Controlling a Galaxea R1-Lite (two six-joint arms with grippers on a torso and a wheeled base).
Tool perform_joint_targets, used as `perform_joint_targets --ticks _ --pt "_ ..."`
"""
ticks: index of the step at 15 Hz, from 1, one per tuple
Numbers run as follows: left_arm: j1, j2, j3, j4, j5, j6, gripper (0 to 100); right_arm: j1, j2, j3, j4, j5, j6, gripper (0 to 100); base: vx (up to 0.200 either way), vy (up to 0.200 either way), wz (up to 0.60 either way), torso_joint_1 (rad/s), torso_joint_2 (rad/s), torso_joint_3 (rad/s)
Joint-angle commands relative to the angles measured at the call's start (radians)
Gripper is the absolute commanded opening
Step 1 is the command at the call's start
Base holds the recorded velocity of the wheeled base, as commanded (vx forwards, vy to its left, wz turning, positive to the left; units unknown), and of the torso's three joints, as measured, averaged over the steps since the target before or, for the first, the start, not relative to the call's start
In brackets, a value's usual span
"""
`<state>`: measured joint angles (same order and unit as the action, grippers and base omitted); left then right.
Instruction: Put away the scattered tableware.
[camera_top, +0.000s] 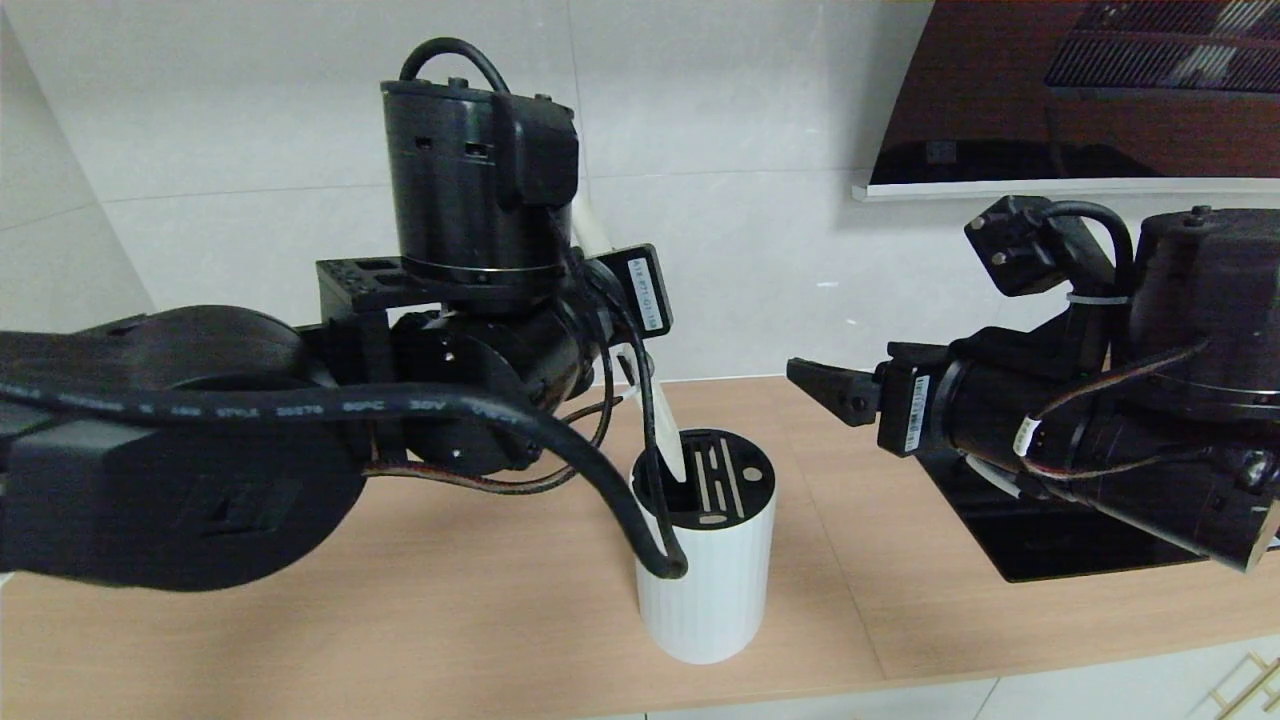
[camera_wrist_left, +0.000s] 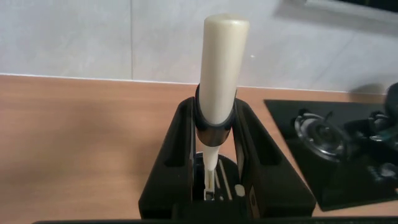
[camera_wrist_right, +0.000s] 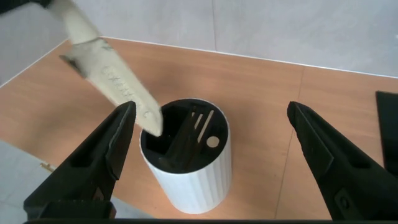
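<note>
Tabletop (camera_top: 400, 620) of pale wood lies nearest, and close to its front edge stands a white ribbed holder (camera_top: 708, 585) with a black slotted top (camera_top: 712, 470) (the slots presumably keep each piece apart from the rest). Just above it the knife (camera_wrist_right: 115, 84) leans over. Its pale blade tip is inside the wide opening on the side of the top toward the left arm, and the rest of the blade is outside the rim. The tilt looks deliberate, lining the blade up with the opening so it can slide down rather than strike the black surface.

The left gripper (camera_wrist_left: 215, 134) is pinching the knife by its cream handle, near the blade end. That keeps the fingers clear of the holder and leaves the whole blade free to go in. I judge the step in hand to be the insertion, begun but not finished. Letting go would be premature with so much blade showing.

Farther off, the right gripper (camera_top: 832, 388) hangs with its fingers spread wide and nothing between them. It is beside the holder, toward the black cooktop (camera_top: 1010, 540), probably to stay out of the way. Beyond are the tiled wall (camera_top: 250, 120) and a dark range hood (camera_top: 1060, 90).
</note>
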<state>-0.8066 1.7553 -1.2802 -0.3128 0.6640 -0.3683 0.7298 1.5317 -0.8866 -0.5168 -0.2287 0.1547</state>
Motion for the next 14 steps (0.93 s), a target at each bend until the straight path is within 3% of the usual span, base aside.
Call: perform_joint_targets --ticks 1,6,10,14 --pt "0.000 0.027 0.001 -0.008 0.014 0.009 0 0.000 0.015 0.000 0.000 0.000 0.000 100 0.000 0.000 0.00 0.000 0.00 0.000" --pt "0.000 0.079 -0.001 -0.042 0.028 0.015 0 0.000 0.010 0.000 -0.002 0.000 0.000 100 0.000 0.000 0.00 0.000 0.00 0.000" --pt "-0.016 0.136 -0.001 -0.078 0.063 0.045 0 0.000 0.015 0.000 -0.002 0.000 0.000 100 0.000 0.000 0.00 0.000 0.00 0.000" --pt "-0.039 0.179 0.001 -0.080 0.074 0.043 0 0.000 0.015 0.000 -0.002 0.000 0.000 100 0.000 0.000 0.00 0.000 0.00 0.000"
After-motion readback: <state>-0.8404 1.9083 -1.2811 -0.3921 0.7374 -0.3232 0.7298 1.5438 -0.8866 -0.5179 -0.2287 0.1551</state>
